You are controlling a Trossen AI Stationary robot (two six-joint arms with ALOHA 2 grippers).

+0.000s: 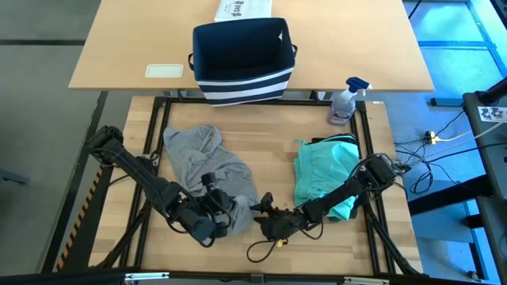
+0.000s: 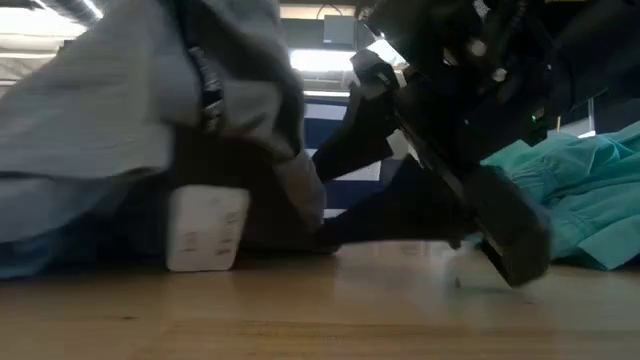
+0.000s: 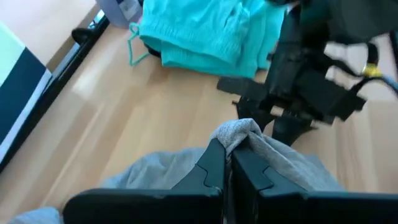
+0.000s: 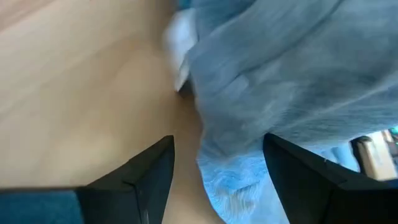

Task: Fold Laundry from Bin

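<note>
The grey T-shirt [image 1: 207,166] lies crumpled on the wooden table, left of centre. At its near right end my left gripper [image 1: 234,206] is shut on a bunch of it [image 3: 239,132]. My right gripper [image 1: 257,208] faces it from the right. It is open, and its two fingers [image 4: 155,171] stand on either side of a hanging part of the grey cloth [image 4: 249,106]. Whether they touch the cloth I cannot tell. A teal piece [image 1: 326,174] lies folded on the table's right side. The navy bin [image 1: 242,59] stands on the far table. My left gripper pinches a bunched-up fold of the grey T-shirt [image 3: 239,132] between its two fingers [image 3: 211,165], at the shirt's near right end. The fingers come slanting down from the table's near left. The held bunch is raised off the table and the shirt's far part still lies on it.
A spray bottle [image 1: 346,100] stands at the far right corner of the wooden table. A white printed box [image 1: 242,9] sits behind the bin. A black cable [image 1: 265,249] loops near the front edge. Bare wood shows between the grey shirt and the teal piece.
</note>
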